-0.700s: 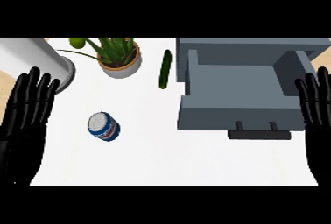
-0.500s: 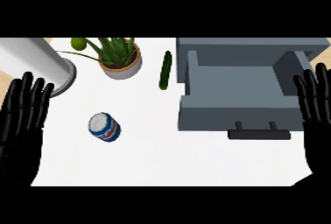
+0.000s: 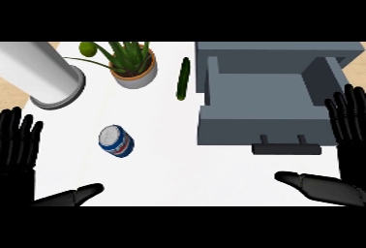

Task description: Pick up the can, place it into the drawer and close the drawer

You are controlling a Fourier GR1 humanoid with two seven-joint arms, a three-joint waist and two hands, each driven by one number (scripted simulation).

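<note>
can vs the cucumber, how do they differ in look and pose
The can is short and stout, blue and white with a pale round end; the cucumber is long, thin and dark green. The can sits on open counter left of the drawer, well apart from it; the cucumber lies close beside the drawer's left wall, near the potted plant. Both rest on the white counter, untouched by either robot hand.

Both hands have slid lower and nearer since the earlier pictures. The left hand (image 3: 18, 145) has its fingertips further down the left edge, and its thumb has come into sight. The right hand (image 3: 350, 131) has dropped likewise at the right edge, its thumb showing too.
</note>
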